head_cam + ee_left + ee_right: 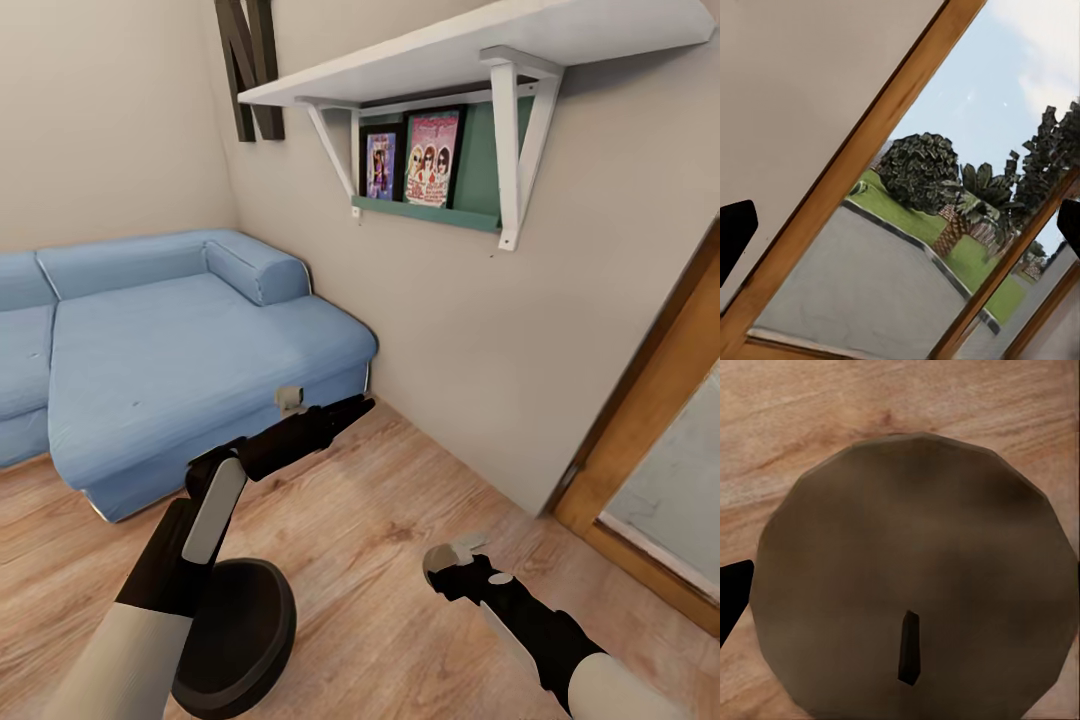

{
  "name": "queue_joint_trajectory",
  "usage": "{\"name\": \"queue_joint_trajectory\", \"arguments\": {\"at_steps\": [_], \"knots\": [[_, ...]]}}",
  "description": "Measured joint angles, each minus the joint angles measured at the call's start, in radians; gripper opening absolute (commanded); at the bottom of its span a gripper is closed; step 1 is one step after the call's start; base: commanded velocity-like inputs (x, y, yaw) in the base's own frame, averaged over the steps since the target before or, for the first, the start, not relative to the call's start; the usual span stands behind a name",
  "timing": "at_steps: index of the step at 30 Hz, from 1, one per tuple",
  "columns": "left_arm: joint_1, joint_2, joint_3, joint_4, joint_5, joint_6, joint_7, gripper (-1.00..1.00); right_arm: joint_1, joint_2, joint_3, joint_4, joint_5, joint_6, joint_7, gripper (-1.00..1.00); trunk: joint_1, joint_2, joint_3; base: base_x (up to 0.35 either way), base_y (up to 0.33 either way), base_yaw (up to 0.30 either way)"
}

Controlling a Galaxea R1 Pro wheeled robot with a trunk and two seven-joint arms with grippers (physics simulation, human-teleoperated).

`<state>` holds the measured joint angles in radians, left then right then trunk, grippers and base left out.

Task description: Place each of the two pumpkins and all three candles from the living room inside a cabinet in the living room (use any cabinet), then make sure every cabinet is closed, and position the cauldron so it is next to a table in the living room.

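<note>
Head view: the left arm rises from 7 o'clock, its white forearm angled up to a black elbow, then a dark wrist section reaching level toward 2 o'clock over the wood floor (pixel 380 560). The left gripper (pixel 362 405) ends just short of the wall (pixel 480 330), beside the corner of the blue sofa (pixel 190 370). In the left wrist view its two fingertips (pixel 735 232) sit at opposite edges of the picture, spread wide with nothing between them; beyond them is a wood-framed window (pixel 855 187) with trees and lawn outside.

The right arm comes in from 5 o'clock, low over the floor and pointing toward 10 o'clock. The right gripper (pixel 450 560) has a candle (pixel 455 549) at its tip — the brown-grey top faces the right wrist camera. In the right wrist view the candle's round brown-grey top with its dark wick is very close, floor boards behind it, and one finger (pixel 731 592) shows at its rim; the gripper looks closed on the candle.

A white shelf (pixel 450 50) hangs on the wall at 1 o'clock, with two framed pictures (pixel 430 160) under it. A dark round form (pixel 250 620) lies on the floor at 7 o'clock behind the left forearm — what it is, I cannot tell.
</note>
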<state>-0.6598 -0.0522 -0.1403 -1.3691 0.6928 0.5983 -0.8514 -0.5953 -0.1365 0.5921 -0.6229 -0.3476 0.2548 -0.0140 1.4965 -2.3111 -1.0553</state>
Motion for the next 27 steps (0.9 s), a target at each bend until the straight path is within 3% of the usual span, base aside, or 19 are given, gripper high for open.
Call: {"name": "queue_joint_trajectory", "arguments": {"at_steps": [13,18,23,27], "knots": [[0.000,-0.003,-0.001,0.001,-0.001,0.000,0.017,1.00,0.000,0.000,0.000,0.000,0.000,0.000,0.000,-1.00,-0.050,0.091,0.056,0.000,0.000,-0.209],[0.000,-0.003,-0.001,0.008,-0.001,-0.001,0.093,1.00,0.000,0.001,0.000,0.001,-0.001,0.000,-0.001,-1.00,-0.069,0.126,0.078,0.000,0.000,-0.209],[0.000,0.003,-0.001,0.008,-0.002,0.006,0.213,1.00,0.001,0.001,-0.003,0.036,0.000,-0.001,-0.002,-1.00,-0.088,0.161,0.099,0.000,0.000,-0.209],[0.000,0.041,-0.004,0.014,-0.003,0.057,0.229,1.00,0.001,0.003,-0.005,0.065,0.000,-0.008,-0.001,-1.00,-0.103,0.189,0.117,0.000,0.000,-0.209]]}}
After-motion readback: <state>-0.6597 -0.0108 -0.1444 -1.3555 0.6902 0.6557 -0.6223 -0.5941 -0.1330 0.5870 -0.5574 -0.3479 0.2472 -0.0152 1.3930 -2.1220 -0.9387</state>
